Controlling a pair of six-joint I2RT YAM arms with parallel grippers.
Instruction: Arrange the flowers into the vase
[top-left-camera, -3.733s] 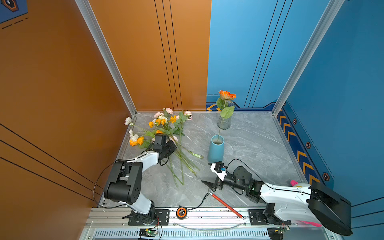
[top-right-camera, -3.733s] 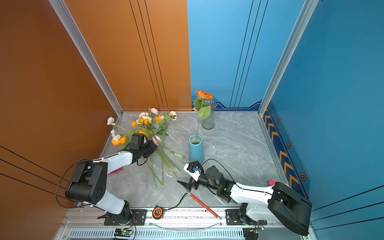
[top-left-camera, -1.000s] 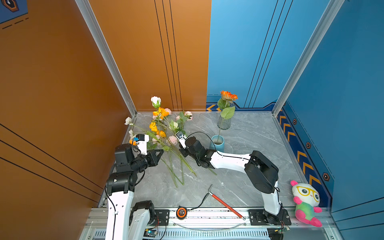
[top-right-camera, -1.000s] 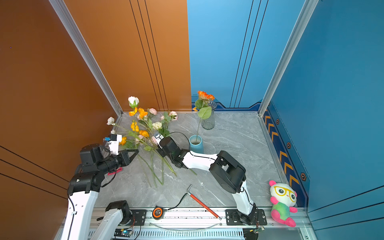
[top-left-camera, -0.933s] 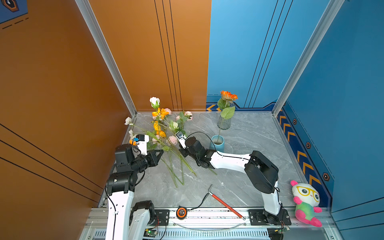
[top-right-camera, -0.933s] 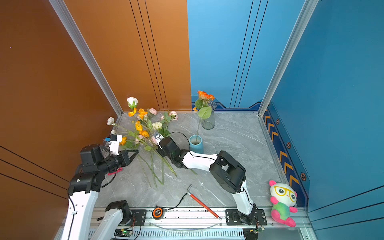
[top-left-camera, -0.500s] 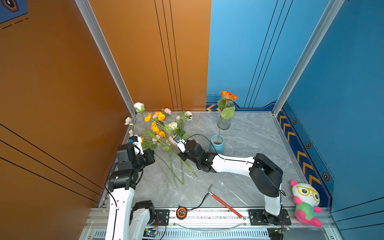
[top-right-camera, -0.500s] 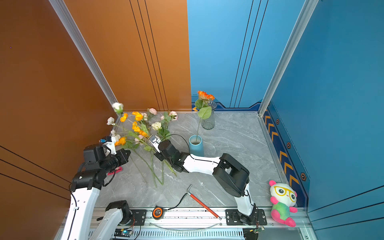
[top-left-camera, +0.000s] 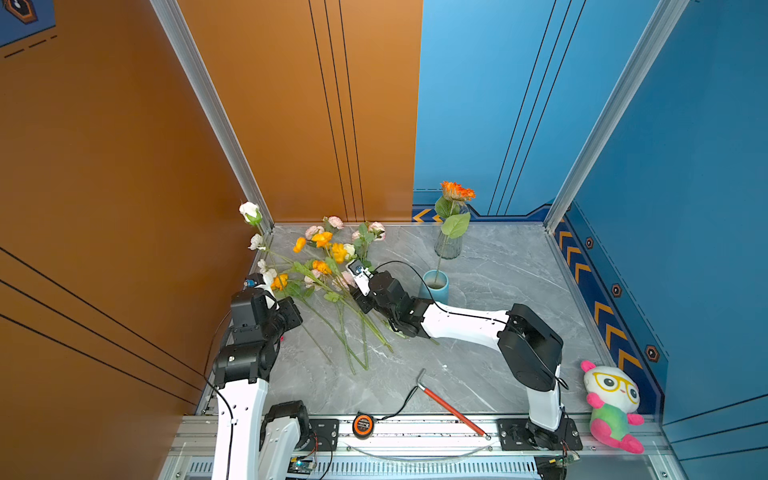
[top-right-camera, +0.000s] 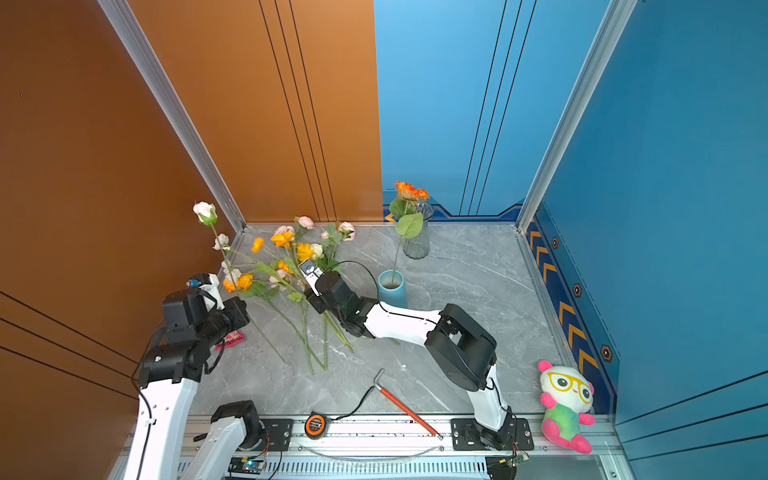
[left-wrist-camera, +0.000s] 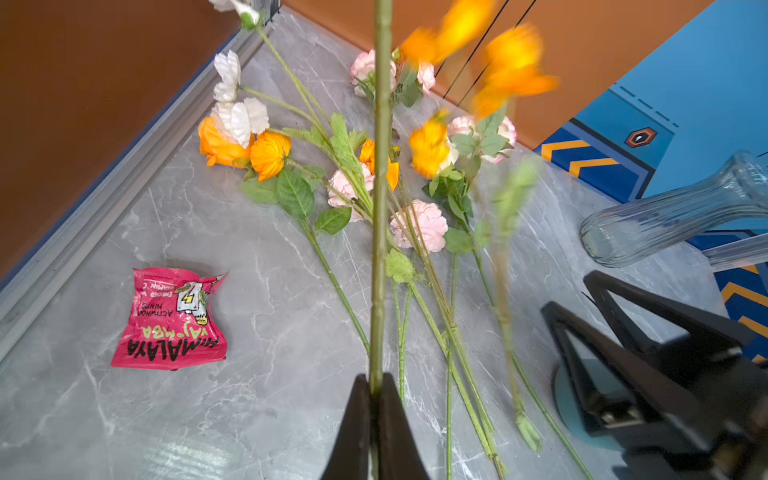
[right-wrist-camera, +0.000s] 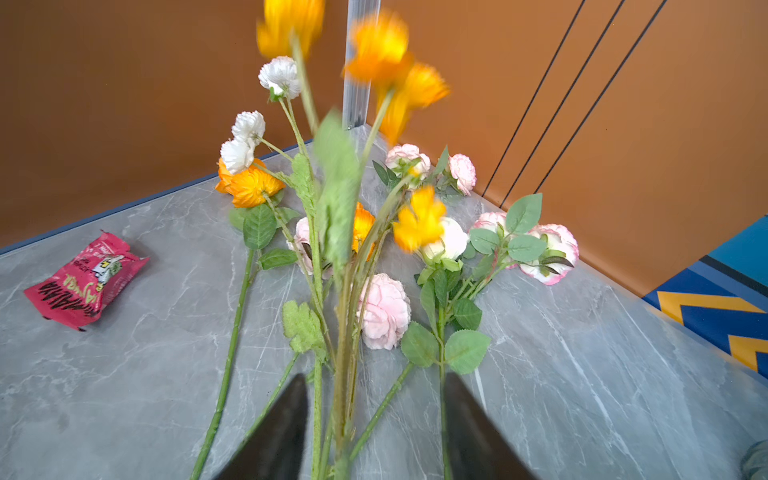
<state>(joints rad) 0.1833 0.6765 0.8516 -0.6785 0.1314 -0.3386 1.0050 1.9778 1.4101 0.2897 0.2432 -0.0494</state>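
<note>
The left tool (left-wrist-camera: 376, 380) is pressed together on one green stem (left-wrist-camera: 380, 208). This stem runs straight away from the fingertips and leaves the left wrist view at the edge, so its bloom is cut off there. In both top views it rises slanted from the tool to a white bloom (top-left-camera: 250, 212) high over the far left corner of the worktop (top-left-camera: 498, 282).

The right tool (right-wrist-camera: 374, 399) stands spread, its two black fingers (right-wrist-camera: 286, 424) well apart. Several stems of the flowers (right-wrist-camera: 384, 309) pass between them; whether any stem touches a finger, I cannot tell. One of these stems carries yellow-orange blooms (right-wrist-camera: 378, 45) and is blurred in both wrist views, so its exact place is hard to make out.

The other flowers lie flat on the worktop between the two tools, blooms toward the far left corner. Just beside the right arm stands the blue vase (top-left-camera: 435, 286) with one orange flower (top-left-camera: 457, 191) in it; in the left wrist view the right tool hides most of this vase. A glass vase (top-left-camera: 449, 247) stands behind it. In both top views the fingertips of both tools are hard to make out. A pink packet (left-wrist-camera: 170, 320) lies near the bunch, apart from it.
</note>
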